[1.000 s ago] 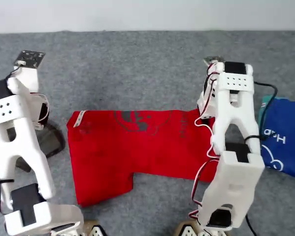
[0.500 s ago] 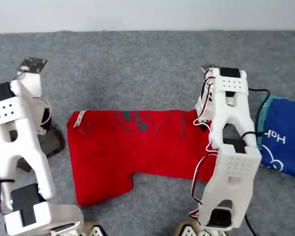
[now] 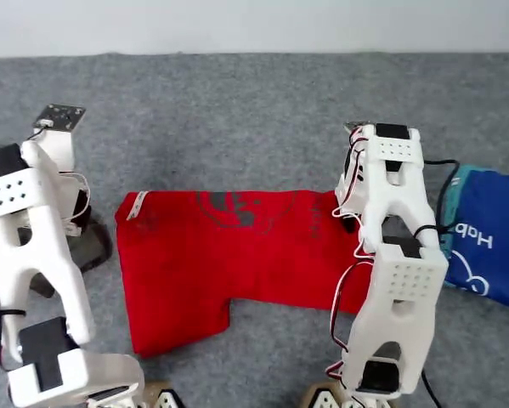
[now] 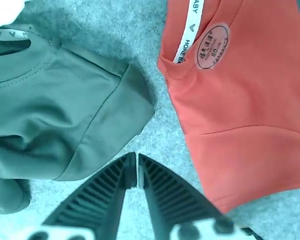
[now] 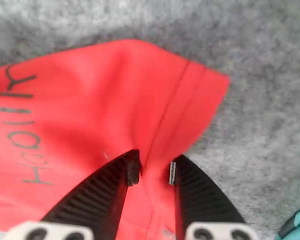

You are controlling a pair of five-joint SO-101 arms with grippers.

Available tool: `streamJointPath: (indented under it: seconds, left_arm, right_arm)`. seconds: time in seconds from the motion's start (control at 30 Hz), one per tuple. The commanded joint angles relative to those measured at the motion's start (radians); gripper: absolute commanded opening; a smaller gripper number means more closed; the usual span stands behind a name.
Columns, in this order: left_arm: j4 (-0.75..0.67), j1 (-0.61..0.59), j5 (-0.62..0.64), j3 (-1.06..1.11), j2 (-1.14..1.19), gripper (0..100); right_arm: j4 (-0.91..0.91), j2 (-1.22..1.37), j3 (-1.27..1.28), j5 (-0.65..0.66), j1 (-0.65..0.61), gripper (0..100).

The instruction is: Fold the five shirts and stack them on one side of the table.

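A red shirt lies flat in the middle of the grey table, its collar label toward the left. My right gripper is down on the shirt's right-hand corner, part open, with a raised ridge of the red cloth between its fingers. In the high view that arm stands over the shirt's right edge. My left gripper is shut on nothing, hanging above bare carpet between a dark green shirt and the red shirt's collar corner.
A blue shirt with a teal edge lies at the table's right side, close behind the right arm. The dark green shirt sits bunched at the left by the left arm's base. The far half of the table is bare carpet.
The right arm's head has shifted a little leftward and nearer over the red shirt's corner. The left arm's wrist has drifted slightly toward the red shirt. The shirt itself has not moved.
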Motion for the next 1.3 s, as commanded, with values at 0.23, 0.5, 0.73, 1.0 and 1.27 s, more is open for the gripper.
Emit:
streamJointPath:
  seconds: [0.23, 0.5, 0.73, 1.0, 1.27]
  left_arm:
    - [0.014, -0.002, -0.014, -0.005, -0.041, 2]
    - [0.014, -0.002, -0.014, -0.004, -0.041, 2]
    - [0.014, -0.002, -0.014, -0.002, -0.041, 2]
    - [0.014, -0.002, -0.014, -0.002, -0.041, 2]
    - [0.014, -0.002, -0.014, -0.002, -0.041, 2]
  right_arm:
    - [0.068, -0.071, -0.035, -0.011, 0.002, 16.4]
    - [0.153, -0.071, -0.124, -0.005, 0.005, 13.7]
    - [0.197, -0.073, -0.195, -0.009, 0.002, 13.7]
    - [0.179, -0.031, -0.203, -0.003, 0.002, 13.7]
    - [0.165, 0.016, -0.204, -0.006, 0.008, 13.6]
